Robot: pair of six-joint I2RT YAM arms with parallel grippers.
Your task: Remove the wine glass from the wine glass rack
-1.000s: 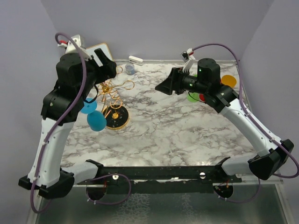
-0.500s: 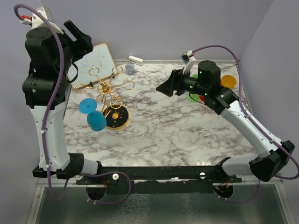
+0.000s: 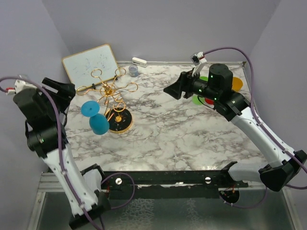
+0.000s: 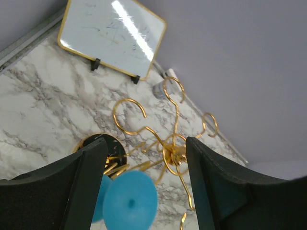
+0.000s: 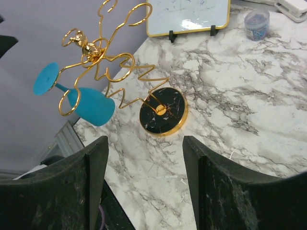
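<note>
Your wine glass (image 3: pixel 94 117) is on the wine glass rack (image 3: pixel 109 90). It's blue, hung upside down and tilted. Its foot is caught in a gold loop on the rack's left side, w/ the bowl below it pointing toward the near edge. The bowl sits just beside the round dark base (image 5: pixel 162 111); can't tell if it touches the table (image 3: pixel 192 139). The rack stands upright in the left part of the table, nearer the left edge than the middle.

Your left pincer (image 4: pixel 145 143) is spread wide, w/ nothing btwn the fingers. It's held up outside the table's left edge, aimed at the rack. Its wrist cam looks over the glass foot & the gold hub. It's not touching glass or rack.

Your right pincer (image 5: pixel 144 143) is spread too & holds nothing. It hangs above the table toward the far edge, right of ctr. It faces left at the rack, well apart from it.

Other stuff:
- A white board (image 3: pixel 91 62) is propped at the far left corner.
- A small clear pot (image 3: pixel 133 71) w/ blue in it & a white item (image 3: pixel 139 61) sit along the far edge.
- An orange disc (image 3: pixel 236 84), green disc (image 3: pixel 197 100) & red disc (image 3: pixel 207 100) lie near the far right corner, partly under the right arm.
</note>
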